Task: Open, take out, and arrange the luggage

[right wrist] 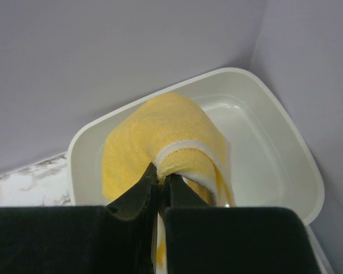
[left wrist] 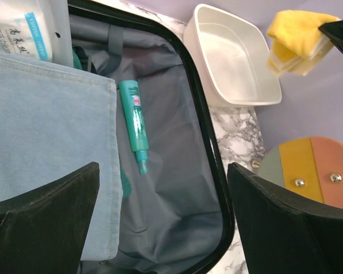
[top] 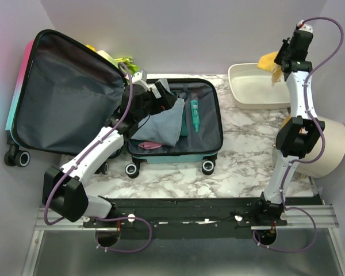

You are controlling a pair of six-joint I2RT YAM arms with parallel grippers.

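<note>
The luggage (top: 63,98) lies open at the left and centre of the top view, its grey fabric-lined lid in the upper left. The left arm bends up from lower left. The left gripper (left wrist: 163,165) is spread wide above folded denim (left wrist: 46,131) and a glossy teal tube (left wrist: 134,123). At upper right, the raised right gripper (right wrist: 160,178) pinches a fluffy yellow towel (right wrist: 160,125) above the smooth white tray (top: 250,92).

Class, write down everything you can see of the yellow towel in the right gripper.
The yellow towel is a soft, terry-looking cloth with a white band along one edge. Folded over, it drapes in a hump, pinched at that banded edge by the shut right gripper. It hangs above the white tray, apparently clear of it; only the gripper seems to touch it.
</note>
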